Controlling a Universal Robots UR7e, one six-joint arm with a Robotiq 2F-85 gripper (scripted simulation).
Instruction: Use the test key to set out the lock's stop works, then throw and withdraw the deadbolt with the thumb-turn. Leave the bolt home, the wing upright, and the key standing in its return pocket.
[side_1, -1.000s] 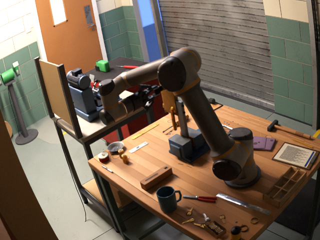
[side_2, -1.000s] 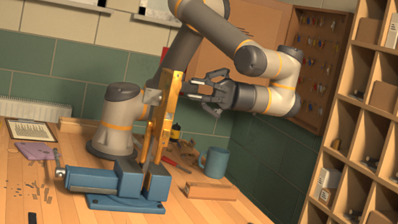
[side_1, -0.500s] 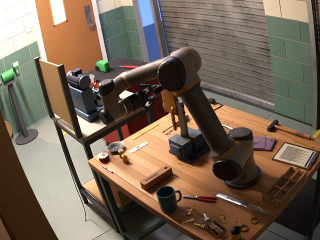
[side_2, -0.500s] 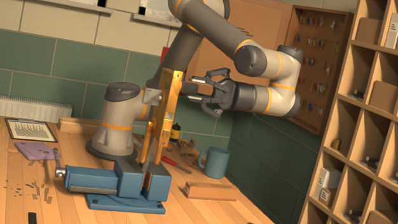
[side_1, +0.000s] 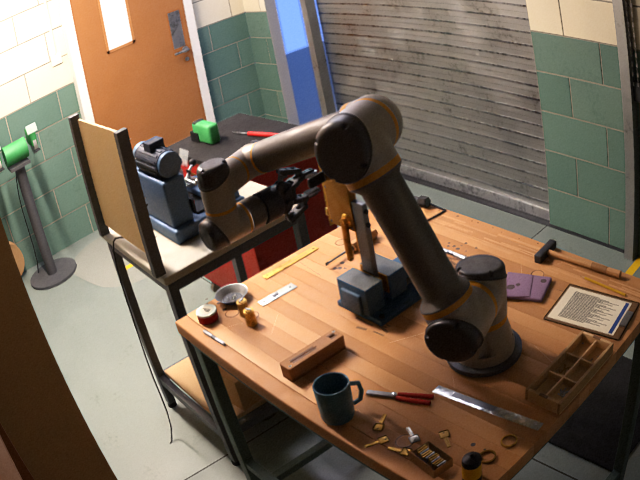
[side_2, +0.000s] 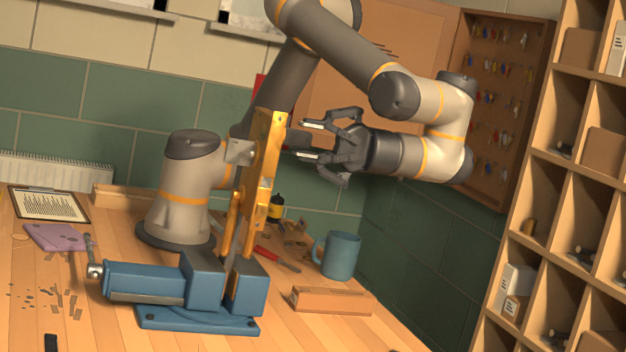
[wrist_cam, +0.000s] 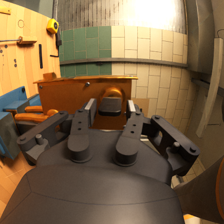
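Observation:
The brass lock case (side_2: 263, 170) stands upright, clamped in the blue vise (side_2: 200, 290) on the bench. Its dark thumb-turn wing (wrist_cam: 110, 106) sticks out from the upper face of the lock (wrist_cam: 87, 101) and sits between the fingers of my open gripper (wrist_cam: 110, 108), which holds nothing. From the side, the gripper (side_2: 306, 140) reaches in level toward the lock's top (side_1: 337, 199). A brass lever handle (side_1: 345, 235) hangs lower on the case. The wooden key block (side_1: 311, 354) with its slot lies on the bench in front of the vise. I cannot make out the test key.
A grey side table (side_1: 170, 248) with a blue machine (side_1: 163, 188) stands left of the bench. On the bench are a blue mug (side_1: 335, 397), red-handled pliers (side_1: 400, 397), a steel rule (side_1: 486, 406), loose keys (side_1: 393, 439) and a compartment tray (side_1: 568, 372).

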